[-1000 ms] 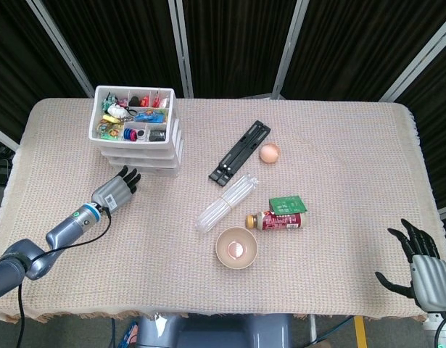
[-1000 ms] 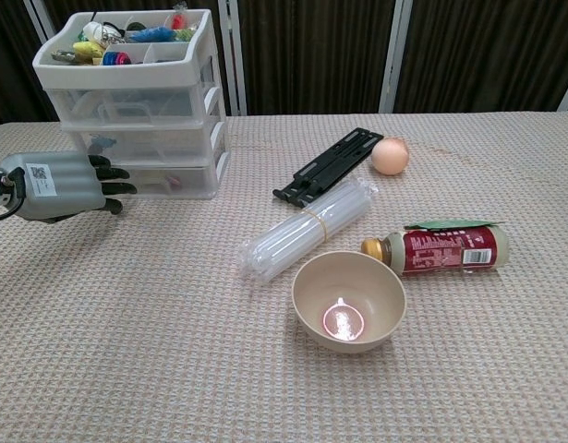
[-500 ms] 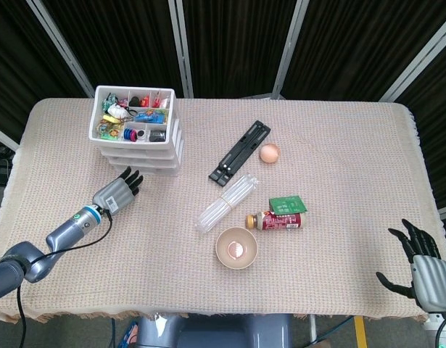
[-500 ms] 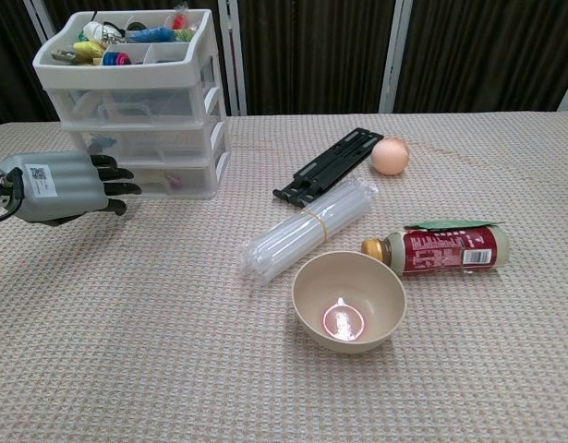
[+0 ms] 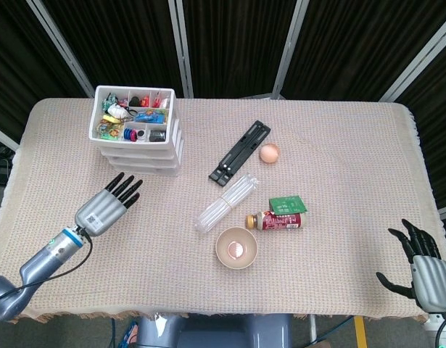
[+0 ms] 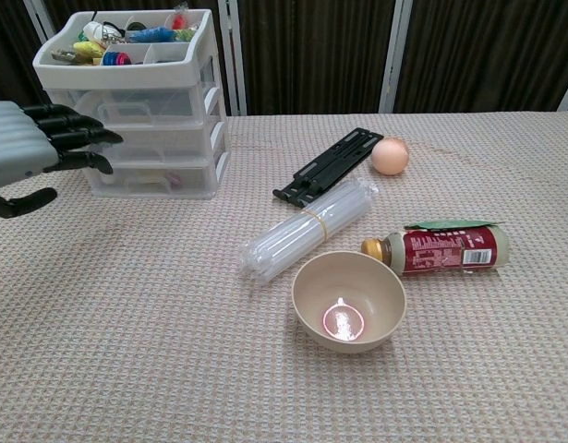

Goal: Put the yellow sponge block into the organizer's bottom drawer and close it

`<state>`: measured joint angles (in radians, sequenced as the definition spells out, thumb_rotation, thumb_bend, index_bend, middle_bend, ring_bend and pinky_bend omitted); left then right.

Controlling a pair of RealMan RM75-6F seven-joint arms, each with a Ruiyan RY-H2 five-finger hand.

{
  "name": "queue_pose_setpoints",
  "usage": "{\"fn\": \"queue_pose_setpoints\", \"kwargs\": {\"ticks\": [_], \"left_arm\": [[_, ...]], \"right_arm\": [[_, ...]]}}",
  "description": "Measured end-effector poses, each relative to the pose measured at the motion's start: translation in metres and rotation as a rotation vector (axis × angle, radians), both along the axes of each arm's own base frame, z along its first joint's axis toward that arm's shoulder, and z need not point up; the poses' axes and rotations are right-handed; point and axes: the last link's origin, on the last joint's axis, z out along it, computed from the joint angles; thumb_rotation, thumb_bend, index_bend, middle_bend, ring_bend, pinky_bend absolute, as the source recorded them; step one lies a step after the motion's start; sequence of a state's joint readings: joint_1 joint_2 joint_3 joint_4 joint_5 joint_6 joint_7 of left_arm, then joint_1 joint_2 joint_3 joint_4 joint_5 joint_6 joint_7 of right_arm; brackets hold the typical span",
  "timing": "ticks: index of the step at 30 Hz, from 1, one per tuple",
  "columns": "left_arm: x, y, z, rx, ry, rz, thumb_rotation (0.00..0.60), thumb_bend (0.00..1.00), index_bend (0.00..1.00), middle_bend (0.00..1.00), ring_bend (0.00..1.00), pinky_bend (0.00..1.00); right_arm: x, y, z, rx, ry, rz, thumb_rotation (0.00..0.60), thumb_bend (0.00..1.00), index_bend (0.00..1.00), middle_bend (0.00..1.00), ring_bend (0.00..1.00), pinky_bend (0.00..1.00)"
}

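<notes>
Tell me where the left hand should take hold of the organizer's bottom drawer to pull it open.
Hook the fingers at the top middle of the bottom drawer front, coming in from the robot's side. That clear front faces the robot, and the left hand hovers open just before it. The handle itself is hard to make out.

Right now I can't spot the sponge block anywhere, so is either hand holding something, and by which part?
Nothing is held. The left hand hangs open in front of the organizer, and the right hand is open too.
</notes>
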<state>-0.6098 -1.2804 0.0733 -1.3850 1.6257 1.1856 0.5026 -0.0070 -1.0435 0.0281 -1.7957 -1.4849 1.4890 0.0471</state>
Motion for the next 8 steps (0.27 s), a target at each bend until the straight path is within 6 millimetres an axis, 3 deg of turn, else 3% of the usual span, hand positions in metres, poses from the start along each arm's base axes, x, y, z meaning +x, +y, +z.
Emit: {"fn": "queue_pose_setpoints", "kwargs": {"ticks": [8], "left_arm": [[-0.012,-0.060,0.036,0.125,-0.323,0.199,0.600,0.19,0.03,0.00,0.00,0.00]], "right_arm": [[0.001,-0.001,-0.002,-0.003,0.012,0.004,0.600,0.10,0.16,0.00,0.00,0.00]]}}
